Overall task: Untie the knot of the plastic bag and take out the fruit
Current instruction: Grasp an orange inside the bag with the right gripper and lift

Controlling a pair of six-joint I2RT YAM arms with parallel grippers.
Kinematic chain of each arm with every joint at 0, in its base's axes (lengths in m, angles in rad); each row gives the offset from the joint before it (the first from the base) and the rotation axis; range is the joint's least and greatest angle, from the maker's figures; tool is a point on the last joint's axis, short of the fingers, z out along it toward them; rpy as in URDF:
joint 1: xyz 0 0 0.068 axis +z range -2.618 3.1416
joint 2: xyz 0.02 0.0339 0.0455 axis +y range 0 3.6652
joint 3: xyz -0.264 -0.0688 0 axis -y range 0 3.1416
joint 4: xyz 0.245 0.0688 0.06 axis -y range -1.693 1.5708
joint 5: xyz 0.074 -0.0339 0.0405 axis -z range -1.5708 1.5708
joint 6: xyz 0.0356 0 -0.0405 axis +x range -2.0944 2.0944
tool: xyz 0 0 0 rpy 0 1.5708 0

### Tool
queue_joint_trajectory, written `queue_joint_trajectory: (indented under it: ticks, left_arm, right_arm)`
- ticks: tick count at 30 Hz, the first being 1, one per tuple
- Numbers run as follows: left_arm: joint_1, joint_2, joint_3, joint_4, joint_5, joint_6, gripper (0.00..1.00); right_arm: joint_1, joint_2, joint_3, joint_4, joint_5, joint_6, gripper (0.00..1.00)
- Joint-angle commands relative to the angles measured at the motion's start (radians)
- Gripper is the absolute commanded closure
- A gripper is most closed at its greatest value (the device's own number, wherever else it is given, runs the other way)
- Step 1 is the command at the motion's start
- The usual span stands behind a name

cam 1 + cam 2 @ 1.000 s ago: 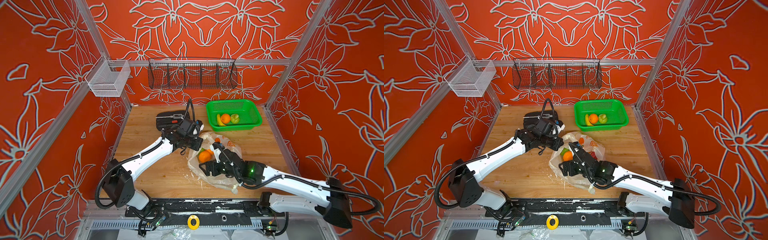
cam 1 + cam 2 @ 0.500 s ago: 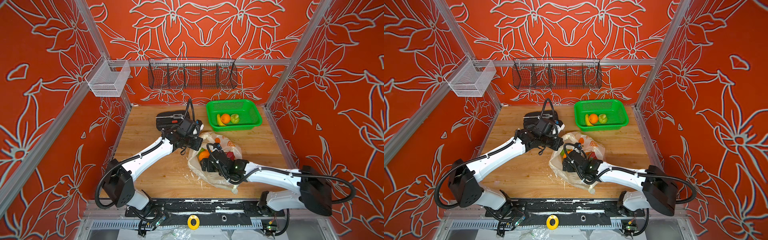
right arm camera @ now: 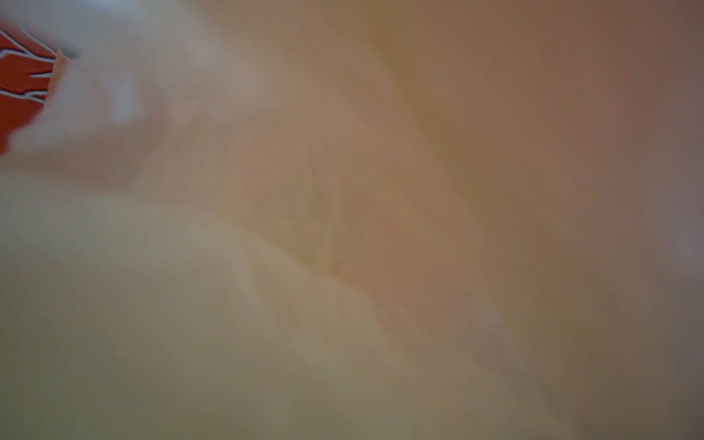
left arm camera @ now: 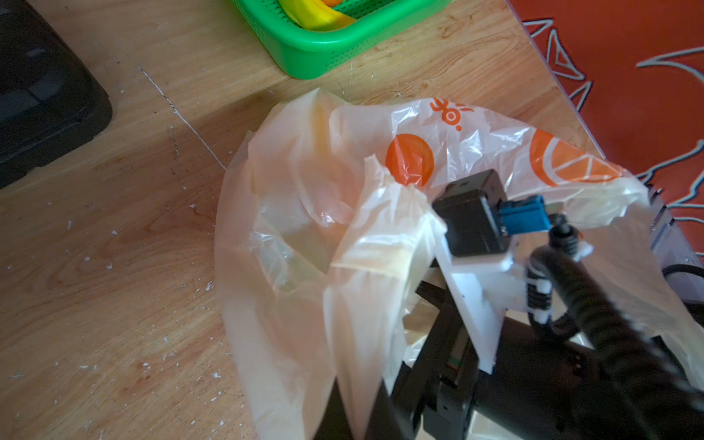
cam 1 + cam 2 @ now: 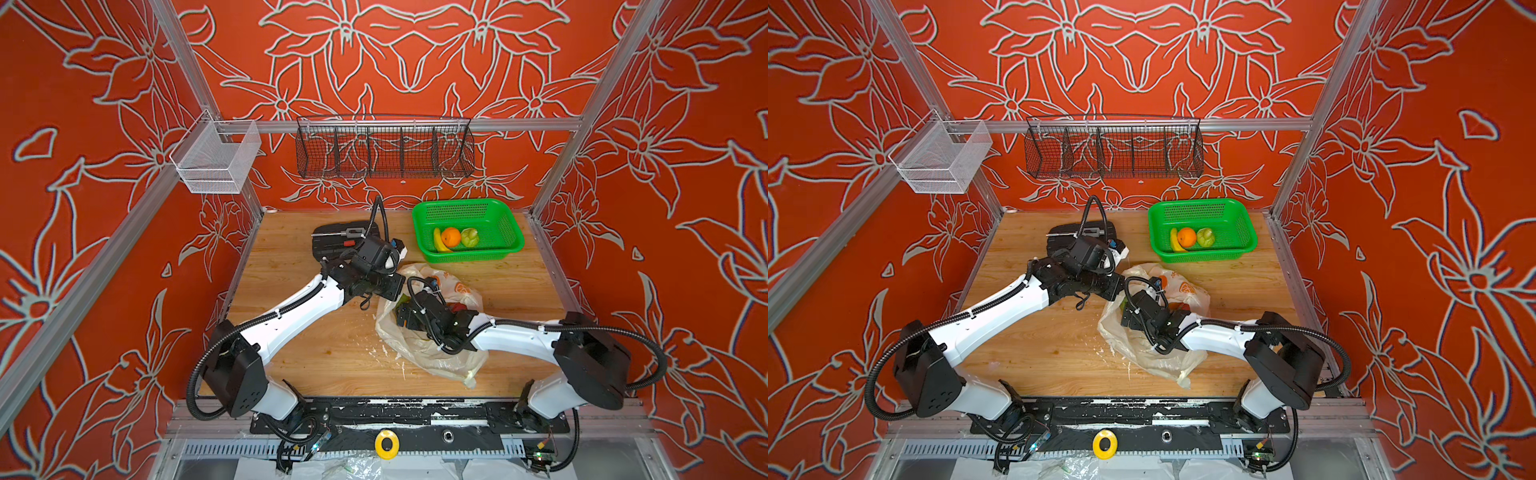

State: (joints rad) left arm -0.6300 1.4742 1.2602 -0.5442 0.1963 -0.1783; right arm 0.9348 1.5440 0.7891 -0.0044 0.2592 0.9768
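Observation:
The plastic bag (image 5: 432, 353) (image 5: 1154, 353) lies crumpled at the table's middle, cream-white with orange-slice prints, its mouth gaping toward the left arm. No knot shows. My left gripper (image 5: 395, 286) (image 4: 356, 415) is shut on a strip of the bag's rim (image 4: 365, 304) and holds it up. My right gripper (image 5: 405, 316) (image 5: 1128, 320) reaches into the bag's mouth; its fingertips are hidden. In the right wrist view blurred plastic (image 3: 343, 304) fills most of the picture. Of the fruit in the bag, a red piece (image 5: 457, 308) shows beside the right wrist.
A green basket (image 5: 505, 232) at the back right holds an orange (image 5: 451, 237), a bumpy green fruit (image 5: 469, 237) and a small banana (image 5: 438, 242). A black case (image 5: 336, 241) lies behind the left wrist. Wire baskets (image 5: 384, 147) hang on the back wall.
My right gripper has pushed further into the bag's mouth, and its arm has folded back at the elbow. The orange seen in the mouth is now covered. The left arm has stayed put.

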Motion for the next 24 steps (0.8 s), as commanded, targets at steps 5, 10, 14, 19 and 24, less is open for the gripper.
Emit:
queue_joint_trajectory:
  ticks: [5, 10, 14, 19, 24]
  left_arm:
    - [0.006, -0.035, -0.005, 0.003, 0.005, 0.018, 1.00]
    - [0.006, -0.036, -0.005, 0.001, 0.005, 0.020, 1.00]
    - [0.005, -0.036, -0.005, 0.001, 0.002, 0.020, 1.00]
    - [0.006, -0.038, -0.006, 0.001, 0.005, 0.020, 1.00]
    - [0.006, -0.038, -0.007, 0.001, 0.006, 0.022, 1.00]
  right_arm:
    - [-0.034, 0.056, 0.000, 0.121, -0.047, 0.015, 0.06]
    - [-0.045, 0.109, 0.016, 0.154, -0.112, -0.003, 0.10]
    - [-0.051, 0.131, 0.015, 0.179, -0.145, 0.007, 0.16]
    - [-0.054, 0.124, 0.006, 0.177, -0.150, 0.012, 0.24]
    - [-0.054, 0.099, -0.001, 0.167, -0.149, 0.007, 0.29]
